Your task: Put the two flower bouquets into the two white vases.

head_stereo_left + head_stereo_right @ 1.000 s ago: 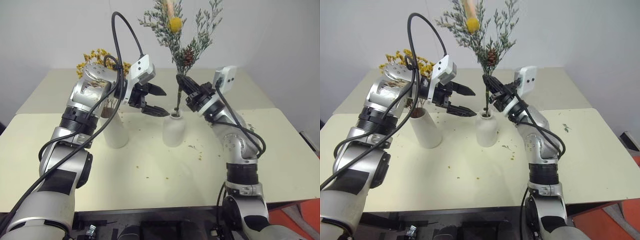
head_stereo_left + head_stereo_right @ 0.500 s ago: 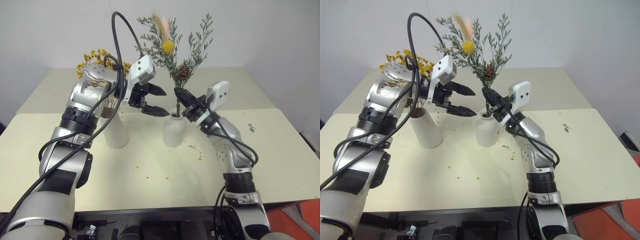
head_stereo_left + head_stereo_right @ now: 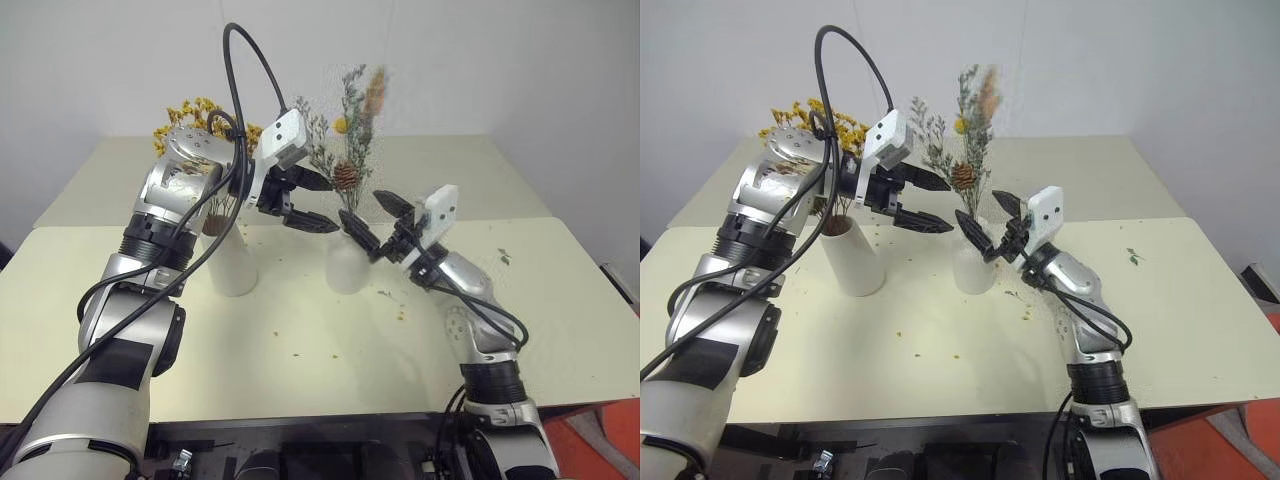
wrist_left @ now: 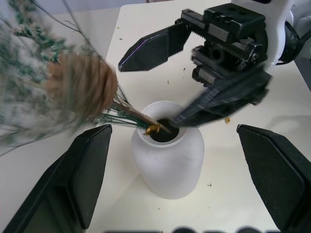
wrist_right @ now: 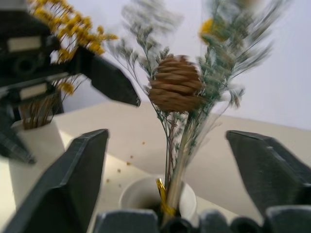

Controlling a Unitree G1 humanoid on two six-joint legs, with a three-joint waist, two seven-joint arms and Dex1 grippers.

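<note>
Head views: both jobs look done. The yellow-orange sprig (image 3: pixel 205 112) stands in the cylinder vase (image 3: pixel 232 262); the grey-green bouquet (image 3: pixel 346 130) sits in the bottle vase (image 3: pixel 347 264), its blurred top suggesting it sways. The right gripper (image 3: pixel 378 221), fingers spread and empty, sits at the vase's three o'clock.

Left wrist view: the left gripper (image 4: pixel 175 165) is open, its fingers flanking the bottle vase without touching.

Right wrist view: the stems rise at twelve o'clock between the open fingers, untouched. What remains, I judge, is withdrawing both arms.
</note>
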